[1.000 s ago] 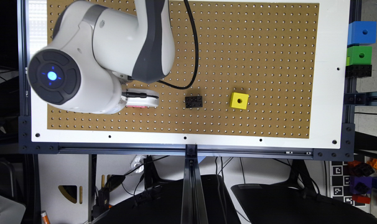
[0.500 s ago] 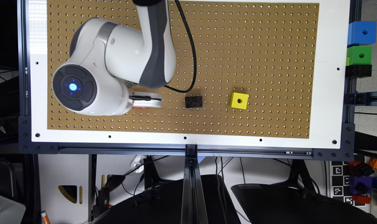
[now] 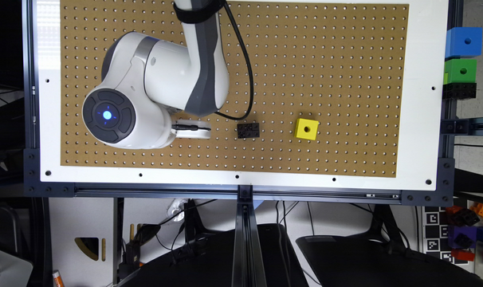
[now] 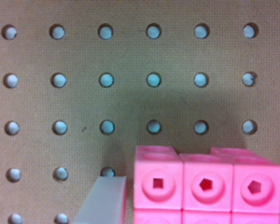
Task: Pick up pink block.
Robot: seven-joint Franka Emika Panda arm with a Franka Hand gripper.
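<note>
We see the small bright pink plastic brick (image 4: pixel 206 186) against one translucent fingertip (image 4: pixel 104 200) over the brown pegboard (image 3: pixel 325 59). Gripper (image 3: pixel 191 129) open — not holding it. Black brick (image 3: pixel 248 130) just beside.

black brick (image 3: pixel 248 130) between arm (image 3: pixel 161 87), cube (image 3: pixel 306 129)

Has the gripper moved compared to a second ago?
Yes. The gripper has shifted toward the exterior view's right, getting nearer to the black brick, which has stayed put on the pegboard.
</note>
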